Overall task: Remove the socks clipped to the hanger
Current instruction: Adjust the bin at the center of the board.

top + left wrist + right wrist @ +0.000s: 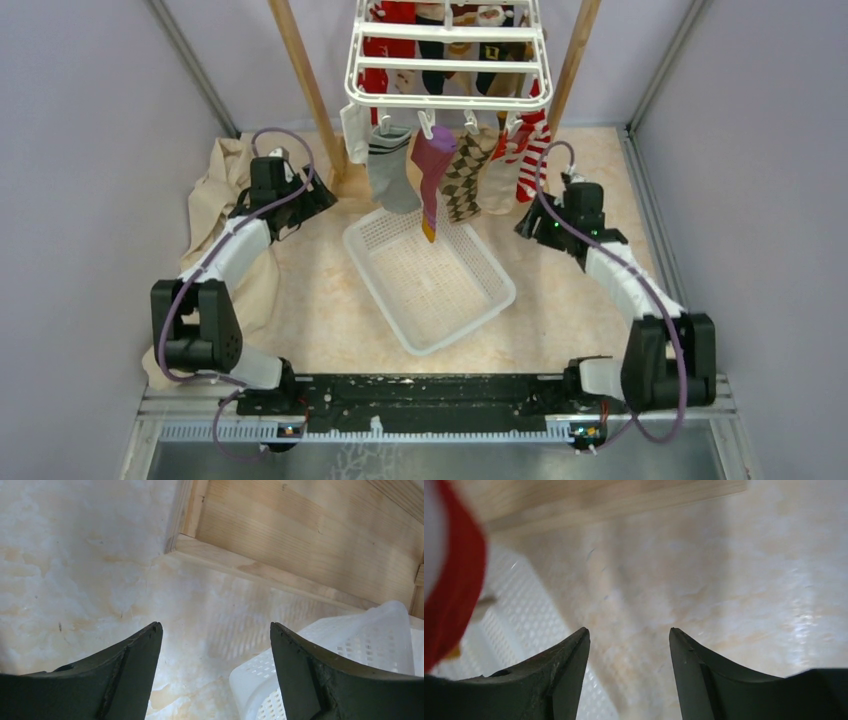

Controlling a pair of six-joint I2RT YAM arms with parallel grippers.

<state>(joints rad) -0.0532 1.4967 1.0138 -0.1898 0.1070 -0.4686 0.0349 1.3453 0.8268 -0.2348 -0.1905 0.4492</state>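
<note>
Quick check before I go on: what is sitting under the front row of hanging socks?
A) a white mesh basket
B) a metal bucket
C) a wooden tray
A: an empty white mesh basket lies below the socks clipped to the hanger.

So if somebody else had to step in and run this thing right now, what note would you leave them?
Left claw: open, empty, low by the wooden frame, left of the socks.
Right claw: open, empty, just right of the red-white striped sock.
Things: front row on the hanger holds the grey sock, magenta sock, argyle sock, tan sock and the striped one; more hang behind.
Done: nothing; the white basket below holds no sock.
Left: unclip every sock.
</note>
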